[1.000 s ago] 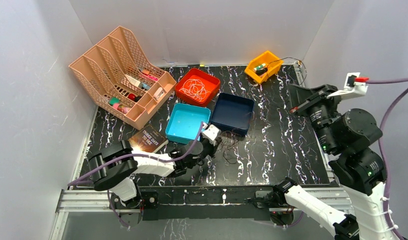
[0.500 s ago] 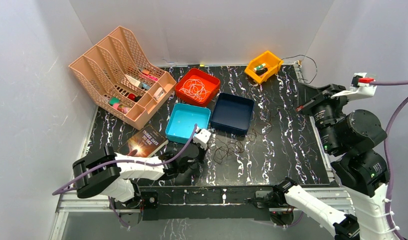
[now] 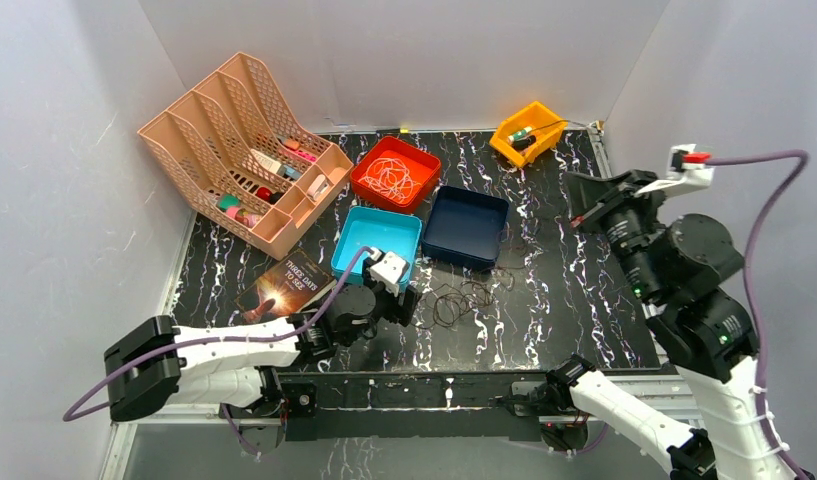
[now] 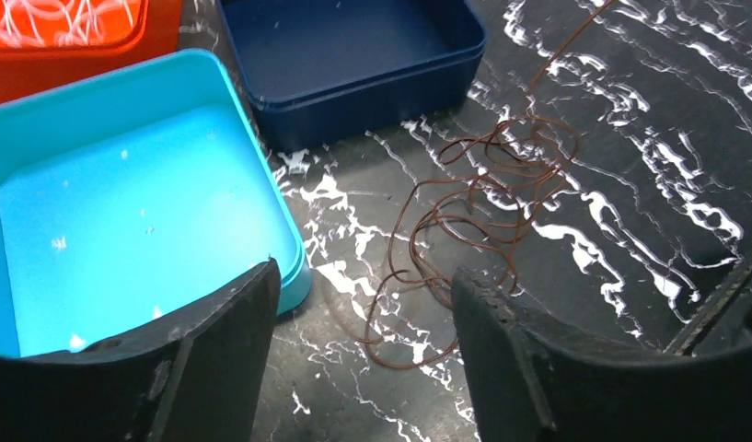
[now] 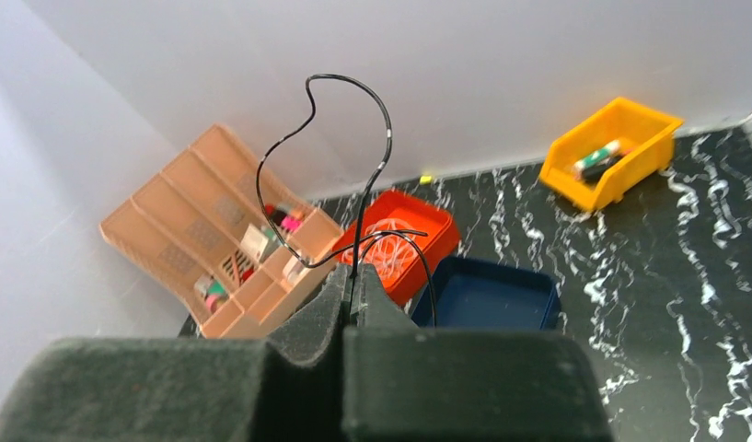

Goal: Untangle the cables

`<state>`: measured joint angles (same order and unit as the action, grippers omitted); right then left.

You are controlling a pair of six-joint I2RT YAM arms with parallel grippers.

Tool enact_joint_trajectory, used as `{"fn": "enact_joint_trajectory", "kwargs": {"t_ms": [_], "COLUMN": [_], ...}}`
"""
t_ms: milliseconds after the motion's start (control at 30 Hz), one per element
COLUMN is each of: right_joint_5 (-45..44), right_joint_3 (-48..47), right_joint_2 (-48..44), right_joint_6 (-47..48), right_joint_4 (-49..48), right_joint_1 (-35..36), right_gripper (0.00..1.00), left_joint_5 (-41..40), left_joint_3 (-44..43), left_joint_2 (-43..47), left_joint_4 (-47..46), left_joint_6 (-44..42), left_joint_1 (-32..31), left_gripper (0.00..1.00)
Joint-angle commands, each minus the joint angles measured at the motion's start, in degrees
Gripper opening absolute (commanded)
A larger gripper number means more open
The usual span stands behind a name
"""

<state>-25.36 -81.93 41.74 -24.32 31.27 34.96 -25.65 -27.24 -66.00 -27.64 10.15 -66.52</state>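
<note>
Near the front edge of the bench [image 3: 564, 300], the left pincer [image 4: 367, 359] is hanging low with its two dark fingers [image 4: 215, 368] spread wide apart and gripping nothing. The dark reddish-brown cable [image 4: 473, 212] is lying on the black marbled surface just beyond it in a loose tangle of loops. The nearest loop is showing in the gap between the fingers without touching either. One strand is running away from the tangle toward the far right and out of the left wrist view.

Just to the left of the tangle, a teal tray [image 4: 280, 221] is sitting with a navy tray [image 4: 353, 46] beside it on the right. A book [image 3: 289, 280] is lying left of the teal tray.

On the right side, the right pincer [image 5: 353, 295] is hanging raised above the bench. Its fingers are pressed together on the black cable [image 5: 388, 136], and the free end is curling upward from the pinch in an open loop.

Farther back, behind the teal tray, the white cable [image 3: 389, 178] is lying coiled inside a red tray [image 3: 359, 180]. A peach desk organizer [image 3: 204, 130] is standing in the far left corner, with small items in its front compartments. A yellow bin [image 5: 593, 193] is sitting at the far right edge, and the small things inside it are too small to name.
</note>
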Motion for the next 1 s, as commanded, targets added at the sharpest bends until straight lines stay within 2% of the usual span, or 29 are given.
{"fn": "enact_joint_trajectory", "kwargs": {"t_ms": [0, 100, 167, 233, 267, 500, 667, 967], "right_joint_5": [5.6, 5.8, 6.0, 6.0, 5.8, 3.8, 4.8, 6.2], "right_joint_3": [3.5, 4.9, 5.7, 6.7, 7.2, 9.0, 8.1, 6.7], "right_joint_2": [0.4, 0.6, 0.7, 0.6, 0.5, 0.1, 0.4, 0.8], "right_joint_6": [-5.3, -7.3, -9.1, -11.1, -12.0, -16.0, -16.4, -16.8], "right_joint_4": [-5.4, -6.9, -8.1, -9.6, -10.3, -13.6, -13.7, -12.8], "right_joint_1": [0.2, 0.2, 0.1, 0.2, 0.2, 0.2, 0.2, 0.2], "right_gripper": [0.0, 0.0, 0.0, 0.0, 0.0, 0.0, 0.0, 0.0], "left_joint_5": [4.0, 6.2, 9.1, 11.5, 12.5, 17.9, 17.4, 22.9], "left_joint_3": [0.4, 1.2, 2.8, 4.0, 4.0, -5.0, -11.6, -19.5], "left_joint_2": [4.6, 7.3, 8.7, 8.4, 7.3, -10.0, -21.4, -31.0], "left_joint_4": [-1.9, -3.1, -7.8, -15.9, -19.3, -35.0, -45.0, -51.9], "left_joint_6": [-4.0, -5.2, -6.6, -7.9, -8.5, -13.4, -17.7, -15.3], "left_joint_1": [-0.3, -0.3, -0.3, -0.3, -0.3, -0.7, -1.4, -1.5], "left_gripper": [0.76, 0.8, 0.83, 0.97, 0.98, 0.98, 0.98, 0.98]}}
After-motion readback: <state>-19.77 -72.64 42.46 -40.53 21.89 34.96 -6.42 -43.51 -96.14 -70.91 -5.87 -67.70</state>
